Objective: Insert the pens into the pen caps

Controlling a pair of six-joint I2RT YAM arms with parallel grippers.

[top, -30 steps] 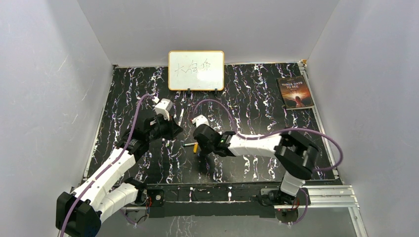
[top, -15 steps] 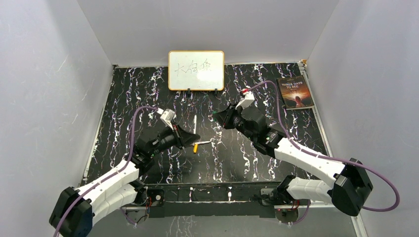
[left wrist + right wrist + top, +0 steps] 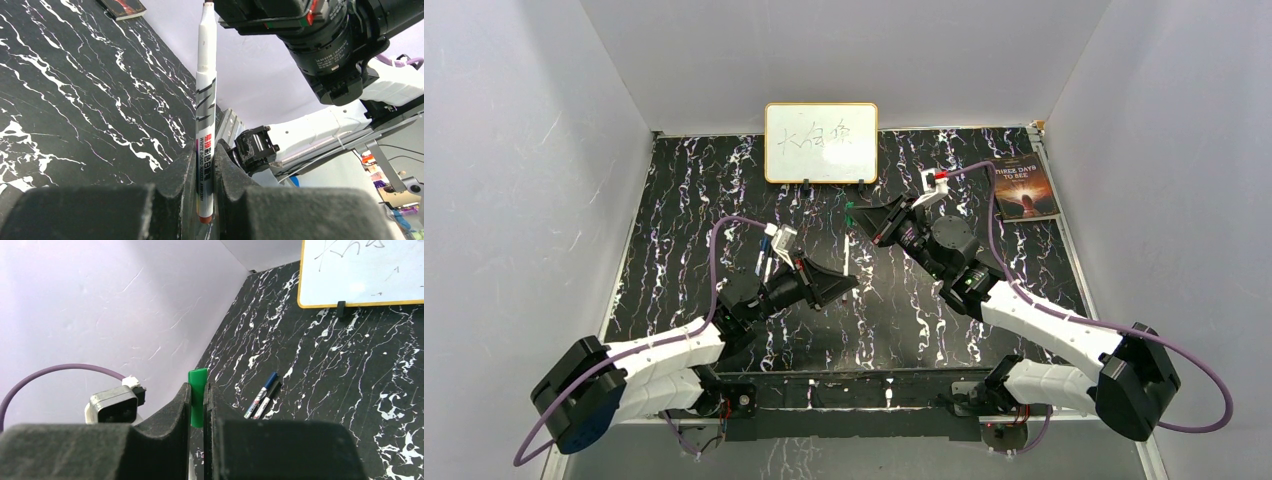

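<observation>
My left gripper (image 3: 203, 156) is shut on a whitish pen (image 3: 206, 100) that points its tip up toward the right gripper. From above, that pen (image 3: 846, 262) rises from the left gripper (image 3: 832, 286) at mid-table. Just behind and above it, my right gripper (image 3: 864, 222) is shut on a green pen cap (image 3: 850, 208). The right wrist view shows the green cap (image 3: 197, 395) pinched between the fingers of the right gripper (image 3: 197, 390). I cannot tell whether tip and cap touch. Two pens with blue and black caps (image 3: 262, 396) lie side by side on the table (image 3: 769, 258).
A whiteboard (image 3: 821, 142) stands at the back of the black marbled table (image 3: 944, 330). A book (image 3: 1022, 187) lies at the back right. Grey walls close in on both sides. The left arm's purple cable (image 3: 714, 255) loops over the left half.
The right arm swung up from the table's middle, carrying the green cap. The left gripper moved right and nearer, and now holds a pen upright under the cap.
</observation>
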